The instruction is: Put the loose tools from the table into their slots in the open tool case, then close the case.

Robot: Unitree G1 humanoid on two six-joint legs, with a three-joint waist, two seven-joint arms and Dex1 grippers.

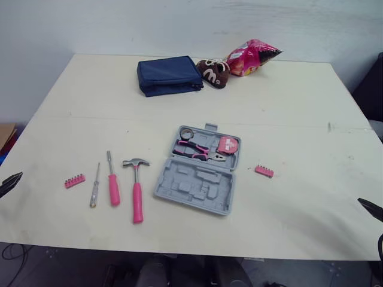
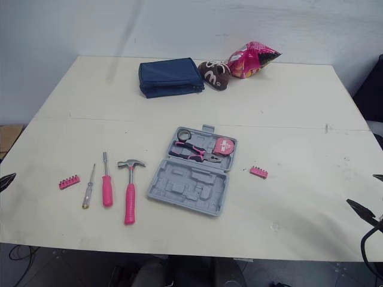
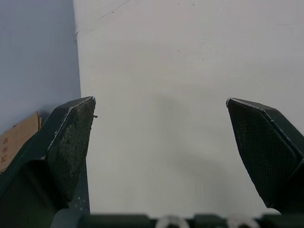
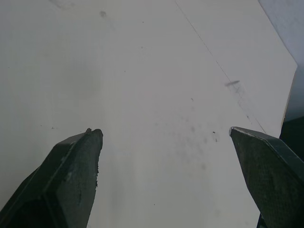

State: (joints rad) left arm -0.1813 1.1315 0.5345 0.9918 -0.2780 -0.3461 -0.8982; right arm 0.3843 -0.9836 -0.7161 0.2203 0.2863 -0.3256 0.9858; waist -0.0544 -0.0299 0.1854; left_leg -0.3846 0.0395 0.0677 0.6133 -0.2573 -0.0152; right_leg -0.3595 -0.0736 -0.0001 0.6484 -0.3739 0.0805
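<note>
Grey moulded plastic case lies open, centre of the table; your left pincer and right pincer gape.
Left of it: one pink-handled hammer, two slim screwdrivers; two ribbed pink bit strips, one each side.

Table bears open tool case, hammer, pink screwdriver, blue pouch.

You have the grey plastic tool case lying open mid-table. Pink-handled pliers and a round pink tape measure sit in its far half, and the near half's moulded slots are unfilled. To its left, side by side, lie a pink-handled hammer, a pink-handled screwdriver, a slim pale-handled screwdriver and a pink bit strip. A second pink bit strip lies just right of the case.
</note>
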